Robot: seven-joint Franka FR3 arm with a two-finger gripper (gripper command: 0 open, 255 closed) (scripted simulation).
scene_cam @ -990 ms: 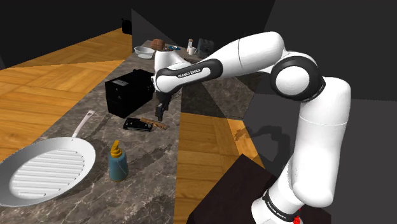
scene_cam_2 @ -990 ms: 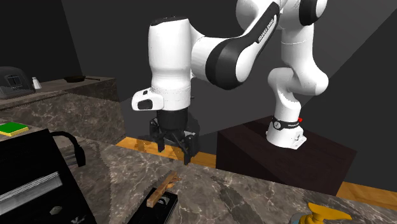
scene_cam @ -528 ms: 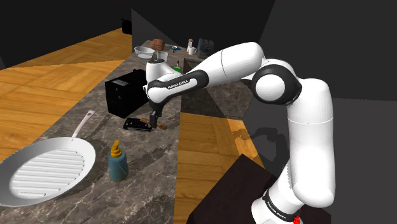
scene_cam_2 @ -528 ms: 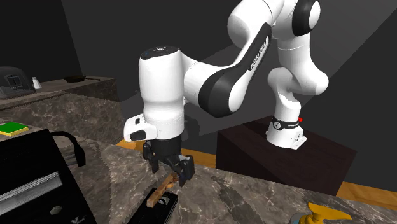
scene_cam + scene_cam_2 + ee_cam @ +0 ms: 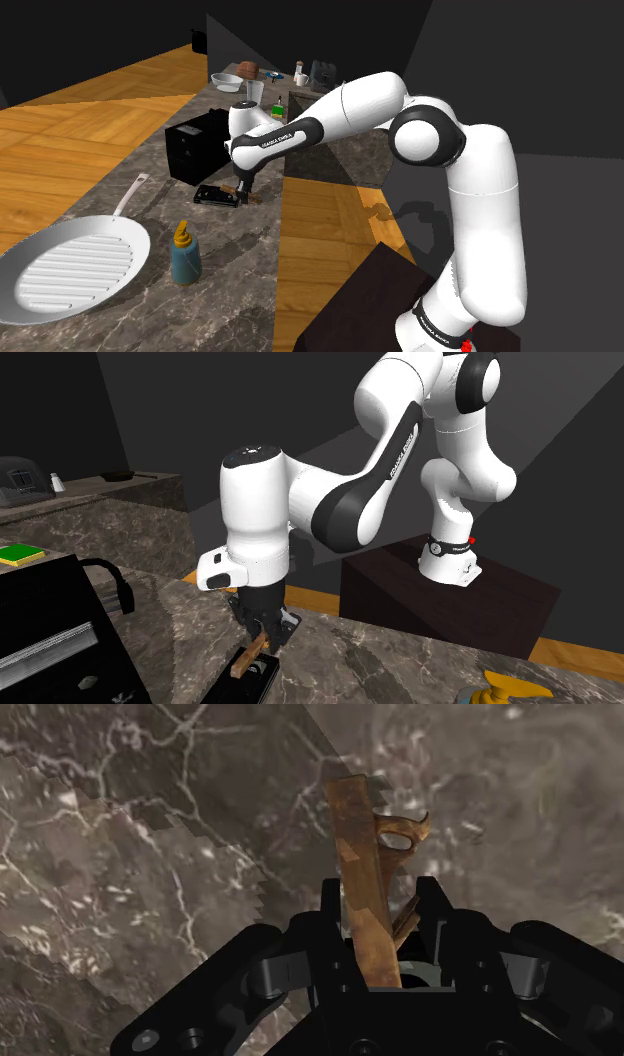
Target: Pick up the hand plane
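Hand plane lay on its side, partly on a flat black object on marble counter, just beside black box. Gripper sat low over it, fingers apart, straddling its brown wooden body, apparently not clamped. Reach looked done; squeeze and lift left.

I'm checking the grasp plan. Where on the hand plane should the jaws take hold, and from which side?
Probably the brown wooden body of the hand plane. Come from straight above, jaws either side of its thin faces: the body lies partly on a separate flat black object. The gripper hangs over it, open.
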